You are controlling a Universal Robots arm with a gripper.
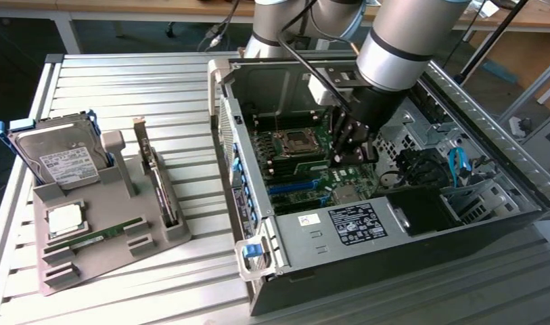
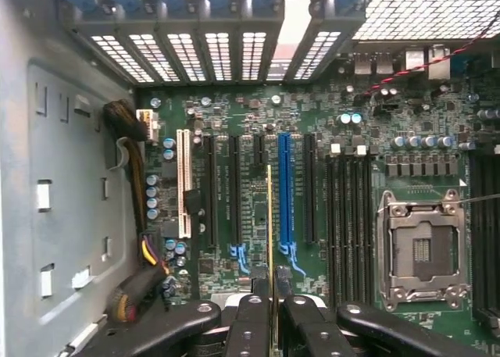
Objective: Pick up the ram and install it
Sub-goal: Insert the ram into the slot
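My gripper (image 1: 354, 154) is down inside the open computer case (image 1: 491, 223), over the motherboard (image 2: 258, 123). Its two dark fingers (image 2: 248, 318) are shut on the ram (image 2: 269, 232), a thin green stick seen edge-on and pointing down at the board. The stick hangs above the strip between a black expansion slot and the blue slot (image 2: 284, 193). The black memory slots (image 2: 348, 216) lie to one side of it, beside the empty processor socket (image 2: 422, 251). I cannot tell whether the ram touches the board.
A grey parts holder (image 1: 166, 233) on the slatted table at the exterior view's left carries a hard drive (image 1: 63, 159), a silver processor chip (image 1: 65, 218), a bracketed card (image 1: 157, 183) and a flat green stick (image 1: 90, 238). Cable bundles (image 2: 137, 263) and case walls crowd the gripper.
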